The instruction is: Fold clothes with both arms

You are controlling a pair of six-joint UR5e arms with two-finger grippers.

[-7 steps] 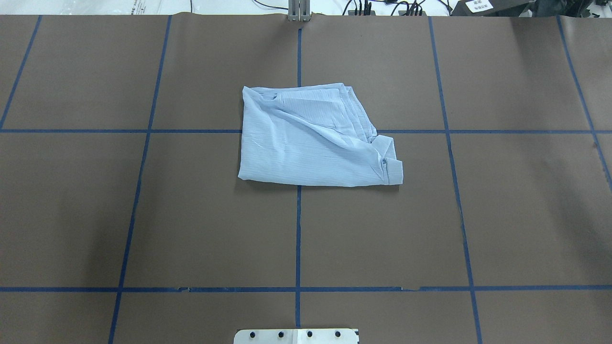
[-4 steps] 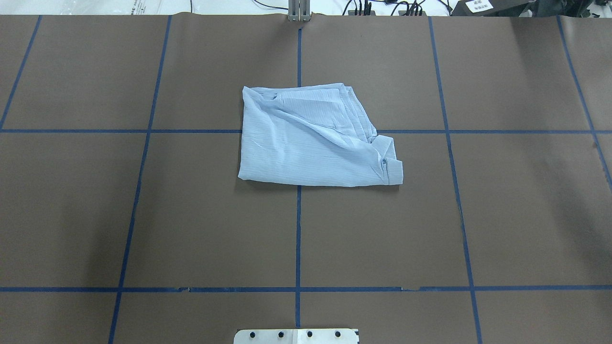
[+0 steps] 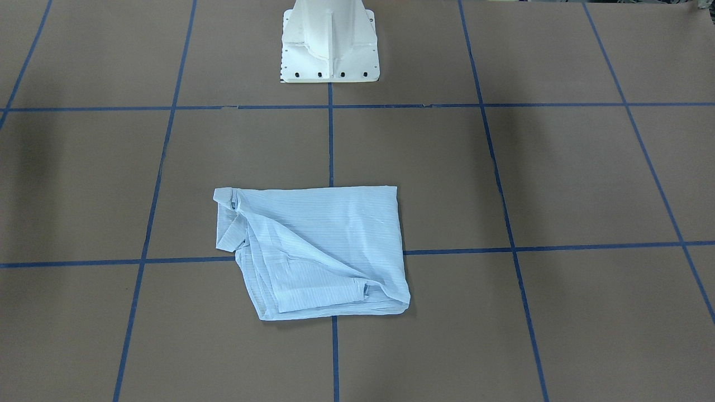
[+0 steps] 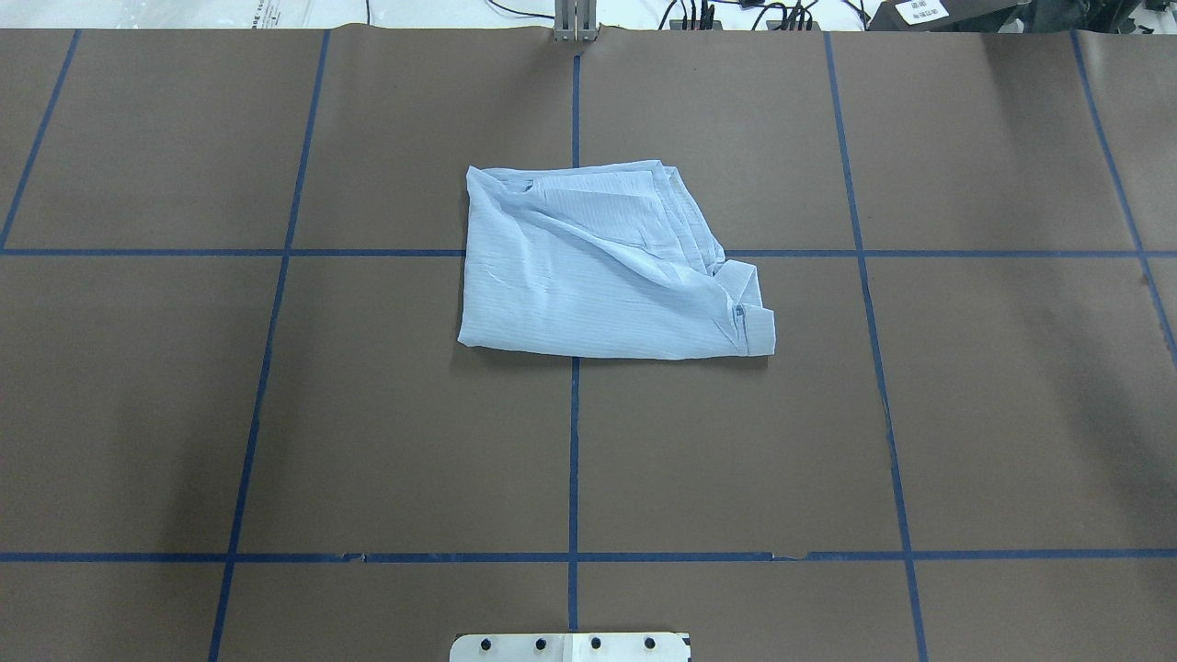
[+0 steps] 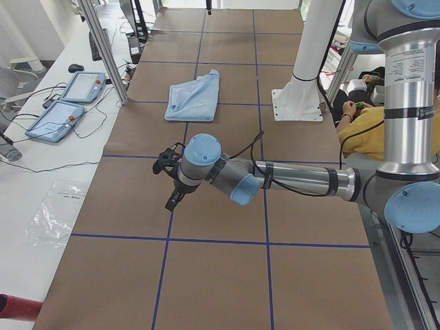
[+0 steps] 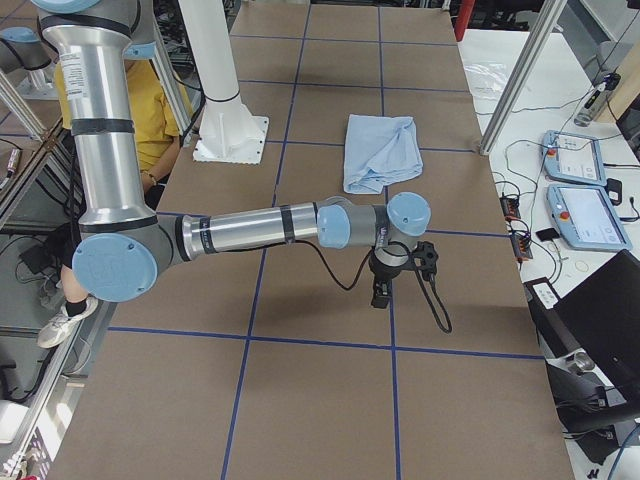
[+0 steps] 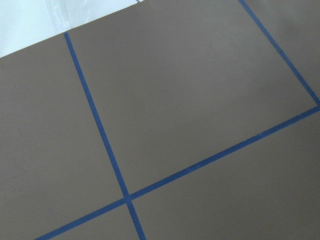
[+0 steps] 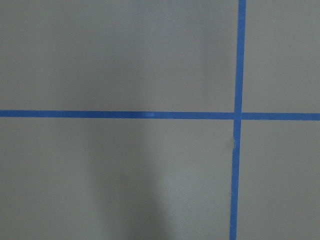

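We see shirt [image 4: 598,276] folded mid-surface [image 4: 368,441] | left tool [image 5: 172,199], right tool [image 6: 380,292] well apart from it | whether either is apart or together, we cannot tell

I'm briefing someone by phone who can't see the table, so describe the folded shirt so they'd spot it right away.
Start from the brown table gridded with blue tape lines. Straight out from the white pedestal base, near the middle, lies the light-blue shirt, folded into a rough rectangle over a tape crossing. It is the only cloth on that surface.
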